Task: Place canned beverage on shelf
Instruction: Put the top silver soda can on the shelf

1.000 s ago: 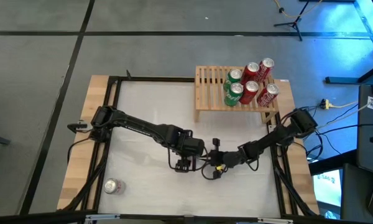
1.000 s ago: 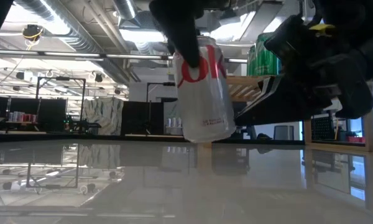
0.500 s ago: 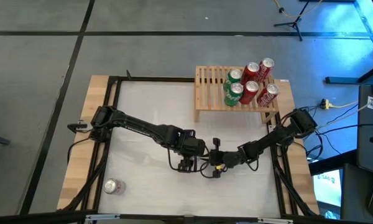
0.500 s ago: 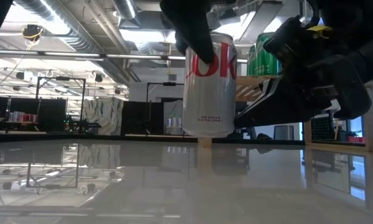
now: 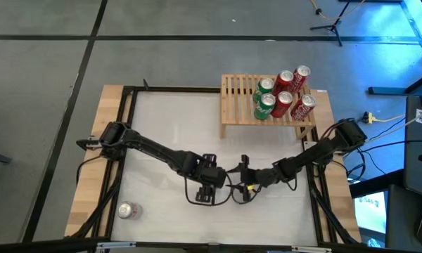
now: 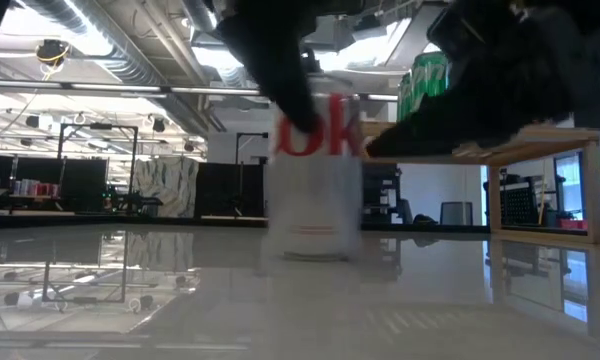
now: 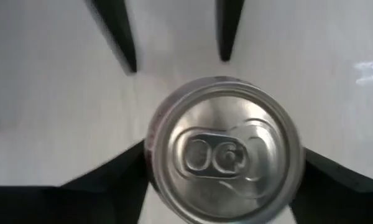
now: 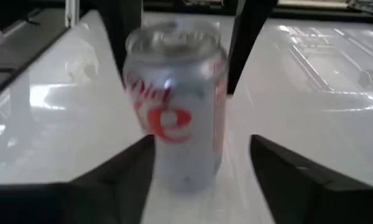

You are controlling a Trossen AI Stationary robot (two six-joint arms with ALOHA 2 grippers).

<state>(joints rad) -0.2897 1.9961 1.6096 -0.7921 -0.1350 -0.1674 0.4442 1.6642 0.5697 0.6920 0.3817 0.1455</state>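
Note:
A silver canned beverage with red lettering (image 6: 315, 170) stands upright at mid-table, top up (image 7: 227, 149). My left gripper (image 5: 205, 188) reaches down over it and is shut on it. My right gripper (image 5: 236, 188) lies level just to the can's right, open; its fingers (image 8: 121, 174) point at the can, and I cannot tell whether they touch it. The wooden slatted shelf (image 5: 238, 98) stands at the far right with several green and red cans on it. My left gripper pinches the can's side wall (image 7: 150, 155) between its two fingers, on opposite sides just below the top rim. The fingers come from above, pointing down. The can sits upright; whether its bottom (image 6: 315, 252) rests on the table or hangs just above it, I cannot tell.
Another silver can (image 5: 127, 209) lies on its side near the table's near left corner. The left third of the shelf top (image 5: 233, 88) is bare slats. The table's black frame (image 5: 126, 126) runs along its edges.
My left gripper has carried the can toward the table's near edge and down. The can was tilted and lifted clear a second ago; it has come upright and now sits much lower, at table level.

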